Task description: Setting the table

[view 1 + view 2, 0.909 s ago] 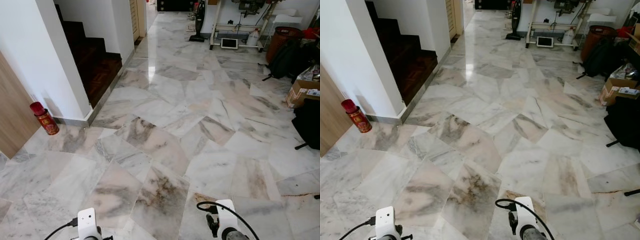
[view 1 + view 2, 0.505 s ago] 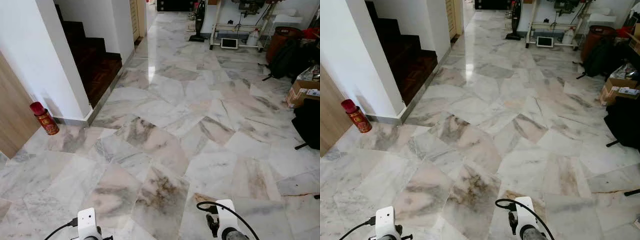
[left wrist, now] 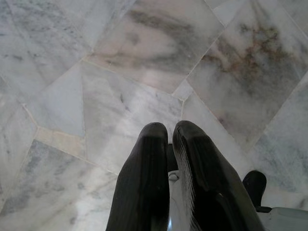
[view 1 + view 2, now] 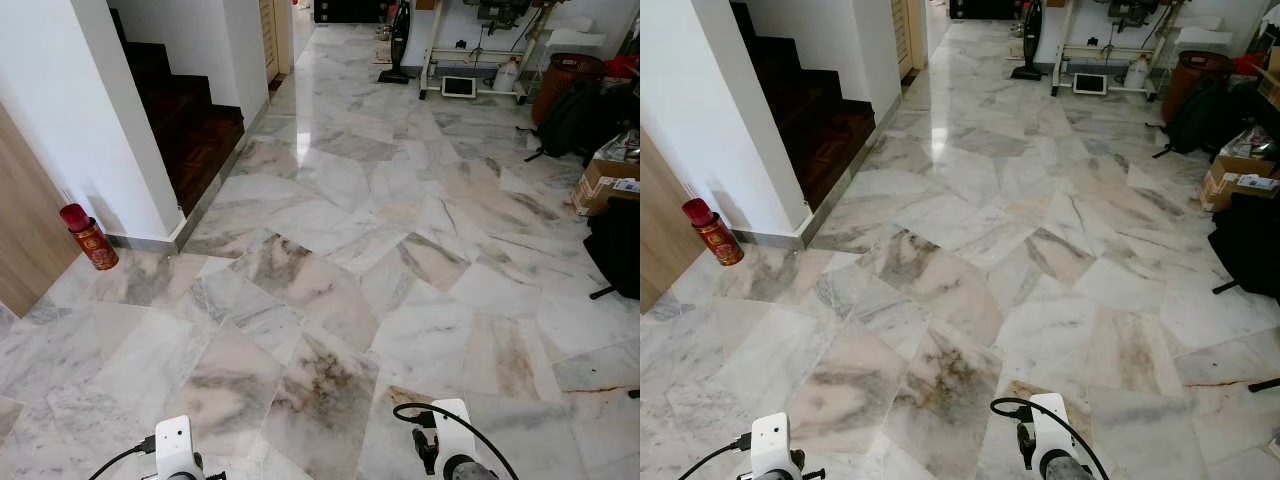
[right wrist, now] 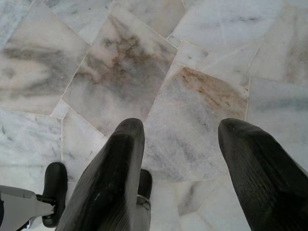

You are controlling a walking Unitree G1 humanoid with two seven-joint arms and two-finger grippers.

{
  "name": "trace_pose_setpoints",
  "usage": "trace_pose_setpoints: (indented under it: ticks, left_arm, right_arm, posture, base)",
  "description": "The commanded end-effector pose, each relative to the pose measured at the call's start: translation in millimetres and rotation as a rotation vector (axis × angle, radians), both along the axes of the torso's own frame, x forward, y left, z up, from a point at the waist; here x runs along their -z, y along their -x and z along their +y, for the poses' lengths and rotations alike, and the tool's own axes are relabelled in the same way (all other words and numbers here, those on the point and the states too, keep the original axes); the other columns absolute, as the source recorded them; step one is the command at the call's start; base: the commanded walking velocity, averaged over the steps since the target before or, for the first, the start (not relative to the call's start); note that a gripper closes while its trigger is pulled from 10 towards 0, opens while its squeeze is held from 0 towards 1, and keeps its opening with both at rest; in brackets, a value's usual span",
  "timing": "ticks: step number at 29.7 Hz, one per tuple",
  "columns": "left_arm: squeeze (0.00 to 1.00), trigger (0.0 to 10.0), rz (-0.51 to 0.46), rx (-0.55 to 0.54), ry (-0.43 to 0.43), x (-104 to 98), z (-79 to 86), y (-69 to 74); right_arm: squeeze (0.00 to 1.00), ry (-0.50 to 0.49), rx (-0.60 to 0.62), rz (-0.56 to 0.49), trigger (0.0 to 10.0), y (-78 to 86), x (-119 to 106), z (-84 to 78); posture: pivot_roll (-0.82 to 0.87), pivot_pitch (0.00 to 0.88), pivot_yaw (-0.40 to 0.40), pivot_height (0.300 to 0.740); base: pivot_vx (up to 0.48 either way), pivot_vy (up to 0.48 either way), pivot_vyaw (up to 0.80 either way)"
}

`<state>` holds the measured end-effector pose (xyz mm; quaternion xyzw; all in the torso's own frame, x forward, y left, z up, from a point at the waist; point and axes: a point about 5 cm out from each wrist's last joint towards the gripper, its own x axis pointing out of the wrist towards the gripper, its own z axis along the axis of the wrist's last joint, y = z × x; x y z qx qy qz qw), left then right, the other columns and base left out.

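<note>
No tableware or table is in sight. I face a marble floor in a hallway. My left arm's white wrist camera and my right arm's wrist show at the bottom edge of the eye views, both hanging low. In the left wrist view my left gripper points at the floor, its two black fingers pressed together and empty. In the right wrist view my right gripper also points at the floor, fingers spread wide with nothing between them.
A dark wooden staircase rises at the left behind a white wall. A red can stands at the wall's foot. At the right lie a cardboard box, a black backpack and a brown bin. A white rack stands far ahead.
</note>
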<state>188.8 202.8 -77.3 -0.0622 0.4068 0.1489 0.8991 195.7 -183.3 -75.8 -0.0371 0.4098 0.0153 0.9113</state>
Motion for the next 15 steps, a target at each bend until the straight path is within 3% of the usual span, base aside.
trace_pose_setpoints:
  ticks: [1, 2, 3, 15]
  left_arm:
    - [0.00, 10.0, -0.143, 0.276, 0.022, -15.3, -30.5, -29.2]
    - [0.00, 10.0, -0.142, 0.276, 0.023, -15.2, -30.4, -29.2]
    - [0.00, 10.0, -0.151, 0.258, 0.020, -15.4, -30.7, -28.9]
    - [0.00, 10.0, -0.168, 0.270, 0.027, -16.8, -33.3, -31.0]
  right_arm:
    - [0.00, -0.166, 0.068, -0.060, 10.0, -25.7, -11.6, 31.8]
    - [0.00, -0.170, 0.071, -0.059, 10.0, -26.3, -11.9, 32.7]
    - [0.00, -0.166, 0.027, -0.077, 10.0, -33.1, -16.4, 31.8]
    - [0.00, -0.180, 0.015, -0.095, 10.0, -37.7, -19.5, 34.0]
  posture:
    - [0.06, 0.000, 0.021, 0.740]
    - [0.06, 0.000, 0.022, 0.740]
    - [0.12, 0.000, -0.037, 0.740]
    - [0.11, 0.000, -0.027, 0.740]
  base:
    - [0.000, 0.000, 0.00]
    - [0.000, 0.000, 0.00]
    - [0.000, 0.000, 0.00]
    - [0.000, 0.000, 0.00]
